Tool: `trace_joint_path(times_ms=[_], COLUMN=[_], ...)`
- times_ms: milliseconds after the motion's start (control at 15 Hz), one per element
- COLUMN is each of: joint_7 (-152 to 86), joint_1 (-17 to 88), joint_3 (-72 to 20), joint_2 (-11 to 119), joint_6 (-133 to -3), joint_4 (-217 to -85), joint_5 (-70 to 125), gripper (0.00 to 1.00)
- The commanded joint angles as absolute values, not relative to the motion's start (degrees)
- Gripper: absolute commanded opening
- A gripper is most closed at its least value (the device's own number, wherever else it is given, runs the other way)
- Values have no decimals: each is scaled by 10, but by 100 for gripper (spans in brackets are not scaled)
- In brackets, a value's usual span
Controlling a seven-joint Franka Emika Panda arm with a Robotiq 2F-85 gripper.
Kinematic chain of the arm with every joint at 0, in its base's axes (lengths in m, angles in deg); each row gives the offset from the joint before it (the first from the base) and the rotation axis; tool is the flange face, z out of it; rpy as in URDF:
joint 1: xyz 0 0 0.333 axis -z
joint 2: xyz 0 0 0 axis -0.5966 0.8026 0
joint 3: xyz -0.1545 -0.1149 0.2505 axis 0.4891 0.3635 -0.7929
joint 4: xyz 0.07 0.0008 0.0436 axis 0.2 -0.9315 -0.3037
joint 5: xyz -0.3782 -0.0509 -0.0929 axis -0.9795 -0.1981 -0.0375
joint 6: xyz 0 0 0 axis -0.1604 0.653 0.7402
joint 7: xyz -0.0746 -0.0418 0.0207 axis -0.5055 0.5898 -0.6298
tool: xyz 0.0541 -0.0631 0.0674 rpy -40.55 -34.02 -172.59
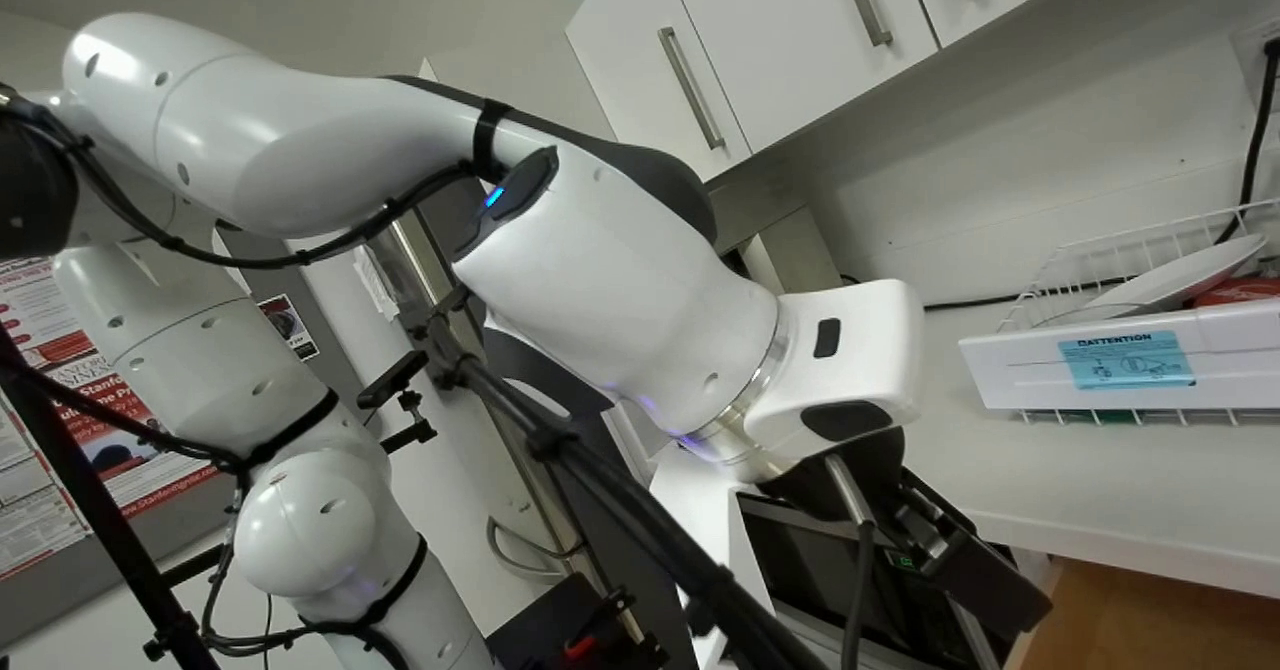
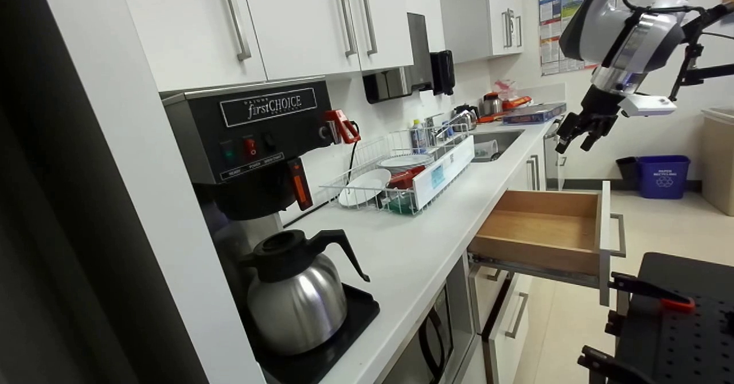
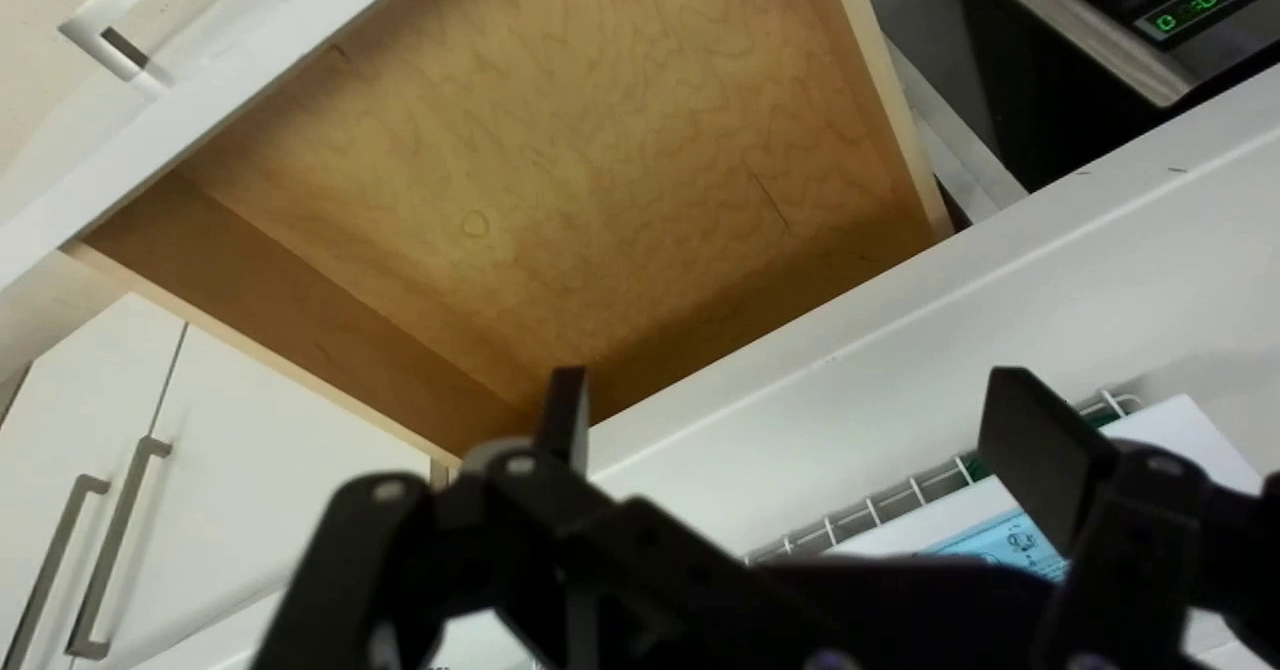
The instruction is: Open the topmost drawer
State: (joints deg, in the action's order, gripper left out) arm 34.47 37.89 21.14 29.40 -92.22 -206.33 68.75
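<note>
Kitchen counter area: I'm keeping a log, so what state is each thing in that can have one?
Topmost drawer, pulled open.
Gripper, open, holding nothing.
Lower drawers, cannot tell whether fully shut.
Upper cabinet doors, shut.
Lower cabinet doors, shut.
Microwave display, lit green.
Coffee pot, standing upright.
Dish rack, loaded with plates and other items.

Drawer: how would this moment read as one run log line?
top drawer: pulled out | gripper: open, holding nothing, apart from handle | task: looks done
</note>
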Motion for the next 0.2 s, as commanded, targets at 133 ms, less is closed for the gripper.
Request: trace_joint_path(times_ms=[133], joint_7=[345], joint_1=[381], joint_3=[211], joint_2=[293], joint_6=[-922], joint_4=[-2063], joint_5=[687], gripper=[100])
